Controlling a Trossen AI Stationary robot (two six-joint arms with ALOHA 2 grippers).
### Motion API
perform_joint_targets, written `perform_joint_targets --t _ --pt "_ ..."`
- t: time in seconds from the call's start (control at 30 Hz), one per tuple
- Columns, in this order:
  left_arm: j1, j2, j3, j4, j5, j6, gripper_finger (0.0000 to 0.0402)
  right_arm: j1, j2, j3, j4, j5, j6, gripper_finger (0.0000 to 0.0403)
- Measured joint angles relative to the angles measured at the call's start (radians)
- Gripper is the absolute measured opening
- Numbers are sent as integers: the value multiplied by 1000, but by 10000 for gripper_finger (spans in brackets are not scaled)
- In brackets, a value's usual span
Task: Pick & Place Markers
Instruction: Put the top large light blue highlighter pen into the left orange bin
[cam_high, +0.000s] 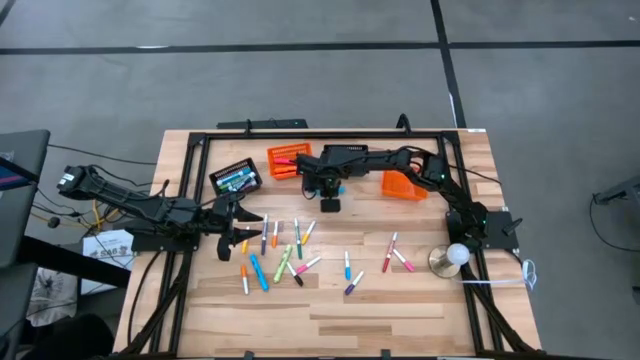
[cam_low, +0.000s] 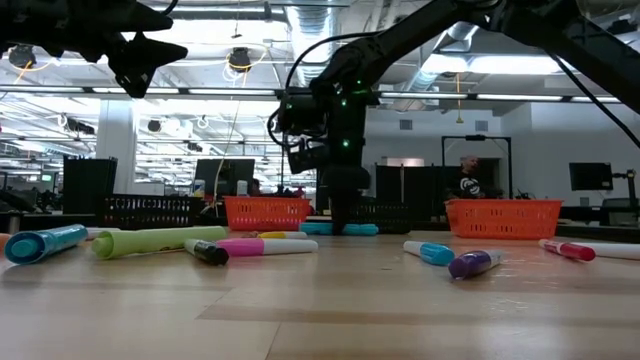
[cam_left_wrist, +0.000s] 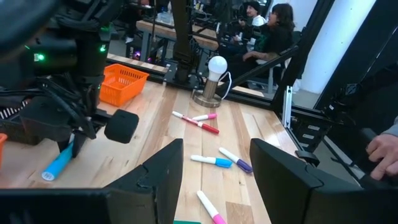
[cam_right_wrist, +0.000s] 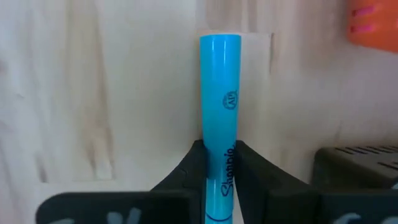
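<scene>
Many short capped markers (cam_high: 285, 255) lie scattered on the wooden table, between my two arms and toward the near edge; in the low view they lie flat (cam_low: 160, 240). My right gripper (cam_high: 329, 196) points down in the far middle of the table, shut on a light blue marker (cam_right_wrist: 220, 93). My left gripper (cam_high: 240, 215) hangs open above the left part of the scatter, raised well off the table (cam_low: 148, 55). Its open fingers frame several markers (cam_left_wrist: 214, 162) in the left wrist view. My right gripper pinches the light blue marker between its two fingers (cam_right_wrist: 194, 163), on the barrel at the printed lettering (cam_right_wrist: 225, 163). The fingers come from above and lie across the marker. The marker lies level at table height (cam_low: 340, 229); whether it is lifted clear does not show.
An orange mesh basket (cam_high: 285, 160) holding markers and a black basket (cam_high: 237, 179) holding markers stand at the far left. A second orange basket (cam_high: 403, 184) stands at the far right. A lamp with a white bulb (cam_high: 455, 257) stands near the right edge. People show beyond the table (cam_left_wrist: 277, 31).
</scene>
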Motion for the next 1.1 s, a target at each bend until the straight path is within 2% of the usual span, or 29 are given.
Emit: perform_joint_targets --t 0.1,0.27,0.57,0.67,0.87,1.1 --pt "0 0 0 9 0 -4 186 0 -2 0 -11 -50 42 41" --pt "0 0 0 53 0 -4 186 -18 -2 24 -86 -208 113 41" --pt "0 0 0 71 -44 8 186 -63 -3 165 -191 -433 141 42" --pt "0 0 0 71 -45 8 186 -77 -3 225 -202 -562 142 42" --pt "0 0 0 75 -51 8 186 -115 -3 314 -215 -897 152 43" --pt "0 0 0 75 -52 8 186 -143 -3 343 -211 -1212 168 43"
